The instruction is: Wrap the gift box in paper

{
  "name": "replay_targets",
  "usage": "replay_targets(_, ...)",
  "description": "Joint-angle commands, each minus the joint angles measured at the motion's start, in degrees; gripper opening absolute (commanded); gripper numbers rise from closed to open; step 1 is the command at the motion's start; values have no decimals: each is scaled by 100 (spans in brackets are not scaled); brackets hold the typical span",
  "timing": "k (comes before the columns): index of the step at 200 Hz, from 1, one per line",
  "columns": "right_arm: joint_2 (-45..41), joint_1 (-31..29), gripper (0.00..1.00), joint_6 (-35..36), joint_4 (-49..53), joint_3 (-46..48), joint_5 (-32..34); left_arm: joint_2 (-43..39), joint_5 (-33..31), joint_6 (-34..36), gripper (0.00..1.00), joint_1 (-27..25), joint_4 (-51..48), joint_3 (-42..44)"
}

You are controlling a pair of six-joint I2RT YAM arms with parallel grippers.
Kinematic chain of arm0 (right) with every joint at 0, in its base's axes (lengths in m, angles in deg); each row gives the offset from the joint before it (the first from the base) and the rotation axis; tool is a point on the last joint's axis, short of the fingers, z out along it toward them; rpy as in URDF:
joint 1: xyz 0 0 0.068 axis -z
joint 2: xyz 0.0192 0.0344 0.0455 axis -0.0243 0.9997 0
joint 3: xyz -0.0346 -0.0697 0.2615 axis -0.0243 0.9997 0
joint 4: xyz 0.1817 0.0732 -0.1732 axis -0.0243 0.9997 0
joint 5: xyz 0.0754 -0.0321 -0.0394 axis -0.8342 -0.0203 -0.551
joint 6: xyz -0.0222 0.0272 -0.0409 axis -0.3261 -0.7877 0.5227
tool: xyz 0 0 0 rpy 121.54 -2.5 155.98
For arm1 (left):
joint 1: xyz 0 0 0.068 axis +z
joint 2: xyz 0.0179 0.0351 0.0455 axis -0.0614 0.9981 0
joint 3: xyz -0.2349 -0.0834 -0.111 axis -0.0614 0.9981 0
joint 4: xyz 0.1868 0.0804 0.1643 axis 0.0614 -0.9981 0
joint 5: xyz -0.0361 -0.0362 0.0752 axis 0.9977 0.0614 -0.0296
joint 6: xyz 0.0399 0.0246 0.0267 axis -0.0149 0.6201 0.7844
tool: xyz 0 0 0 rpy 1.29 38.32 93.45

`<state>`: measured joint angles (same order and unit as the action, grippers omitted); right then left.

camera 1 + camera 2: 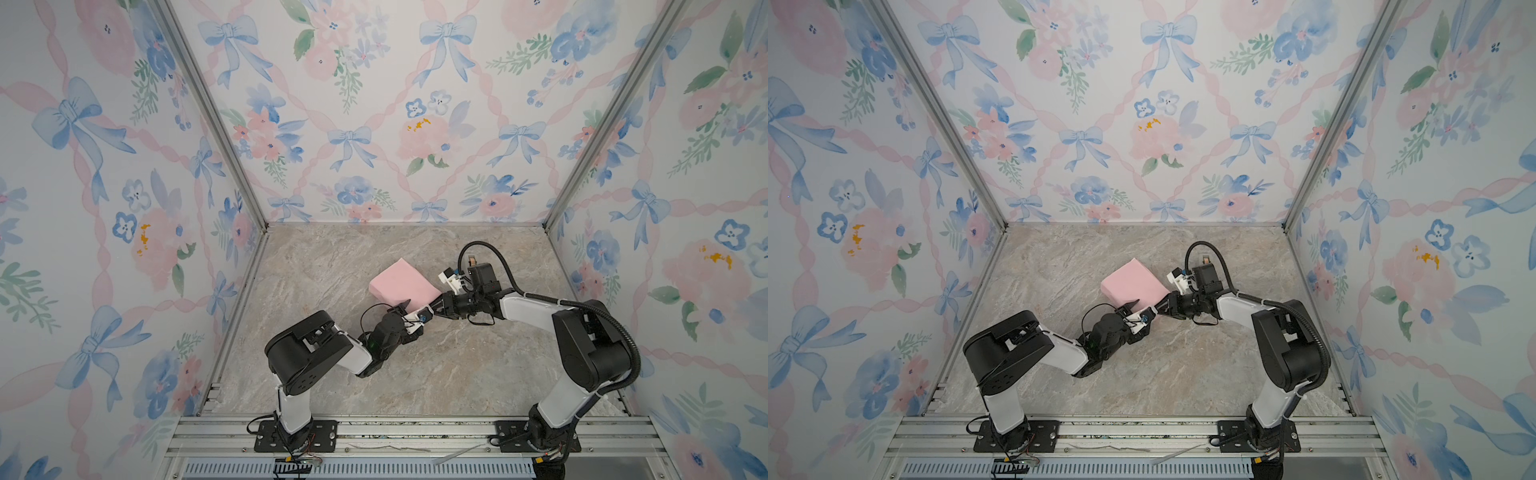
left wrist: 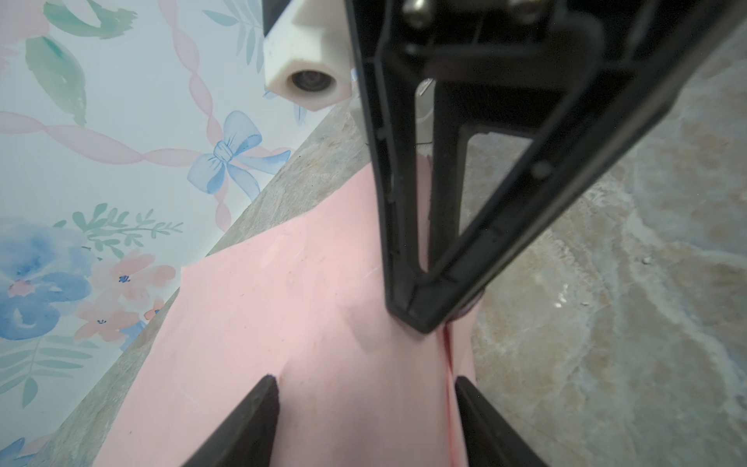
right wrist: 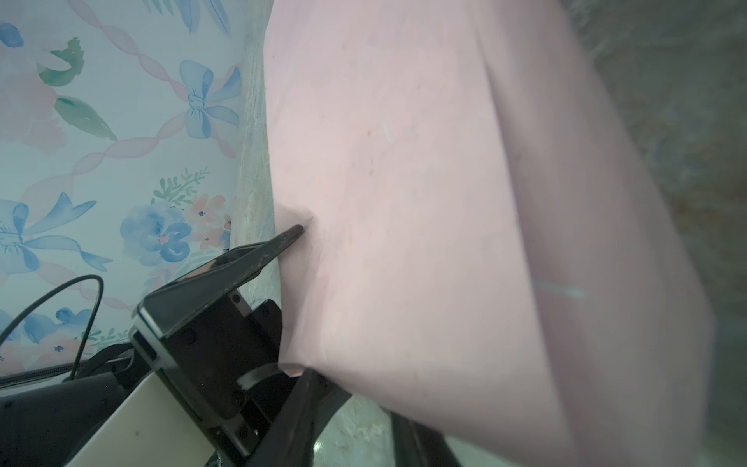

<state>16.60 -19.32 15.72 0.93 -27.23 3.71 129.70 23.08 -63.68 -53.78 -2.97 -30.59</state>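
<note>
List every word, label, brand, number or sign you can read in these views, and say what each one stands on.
None: no text can be read in any view.
Paper: plain pink, no print.
Wall covering: bows and flowers only, no letters.
Robot arms: black and white housings, no legible marking.

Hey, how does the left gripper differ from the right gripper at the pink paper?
The left gripper is part shut, its fingers clamped on the paper-covered box; the right gripper narrows to one tip at a fold, and whether it is open is unclear. In both top views the left gripper reaches in from the left, the right gripper from the right. Both meet the paper along the same edge.
</note>
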Motion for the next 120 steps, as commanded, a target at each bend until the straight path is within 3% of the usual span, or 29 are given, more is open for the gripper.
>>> replay_targets(1, -154, -42, 36, -34, 137, -20, 154, 123, 151, -223, 69, -68, -534, 150)
replay_targets(120, -66, -357, 46, -143, 454, -376, 719, 126, 142, -240, 69, -71, -498, 180)
